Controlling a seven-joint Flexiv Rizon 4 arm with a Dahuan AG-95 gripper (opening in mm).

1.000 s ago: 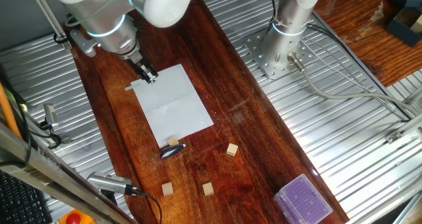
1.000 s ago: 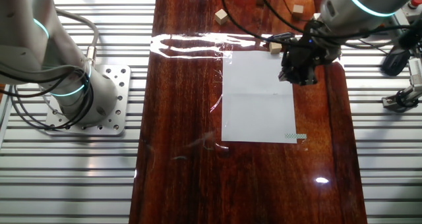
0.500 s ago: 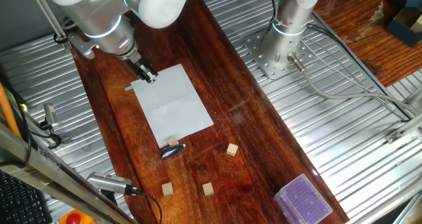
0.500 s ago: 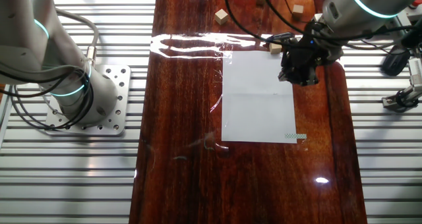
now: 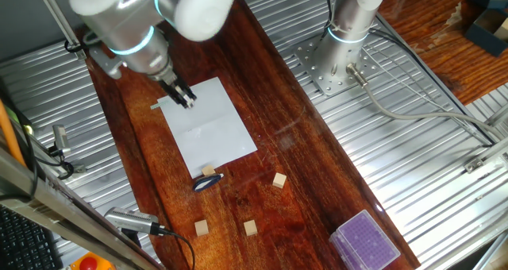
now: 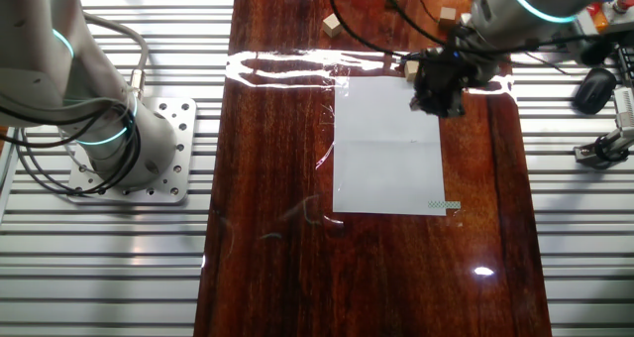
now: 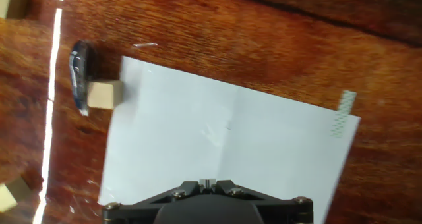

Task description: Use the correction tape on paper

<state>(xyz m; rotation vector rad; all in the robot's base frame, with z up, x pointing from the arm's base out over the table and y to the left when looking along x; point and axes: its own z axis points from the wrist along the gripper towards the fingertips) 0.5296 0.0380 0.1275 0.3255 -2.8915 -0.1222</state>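
— Two fingers, how do they stand?
— The gripper [image 5: 186, 99] hangs over the paper [image 5: 208, 132] near its taped corner; jaws look drawn together with nothing between them, though the hand view hides the tips.
— And the correction tape [image 5: 208, 183]?
— On the wooden table [image 5: 317, 175], just off the paper's far edge, at six o'clock from the gripper in one fixed view, touching a wooden cube [image 7: 104, 95].
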